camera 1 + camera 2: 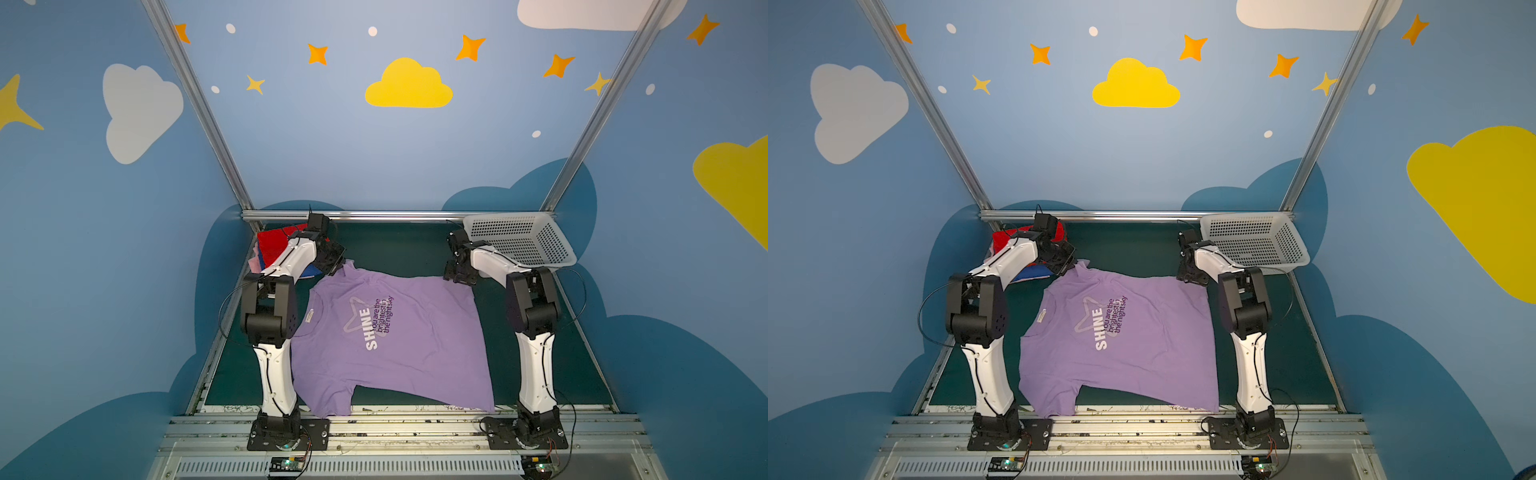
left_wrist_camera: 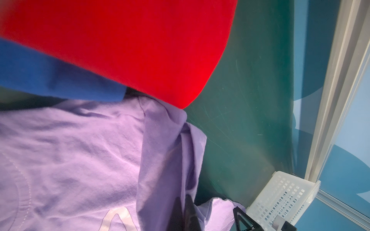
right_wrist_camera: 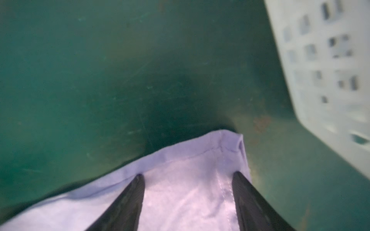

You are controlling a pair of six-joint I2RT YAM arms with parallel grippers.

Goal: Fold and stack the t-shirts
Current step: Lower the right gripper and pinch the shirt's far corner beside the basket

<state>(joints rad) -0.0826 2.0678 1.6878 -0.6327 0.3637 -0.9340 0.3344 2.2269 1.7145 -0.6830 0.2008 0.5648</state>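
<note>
Left hand [image 2: 186, 214] clamped tight on bunched sleeve of lavender t-shirt [image 1: 399, 345]. Right hand [image 3: 188, 200] spread wide, fingers over hem corner, gripping nothing; cloth flat on tabletop [image 3: 100, 70].

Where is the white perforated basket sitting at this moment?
In both top views the white basket sits in the far right corner of the green table, by the back rail, just behind the right gripper and the lavender t-shirt.
</note>
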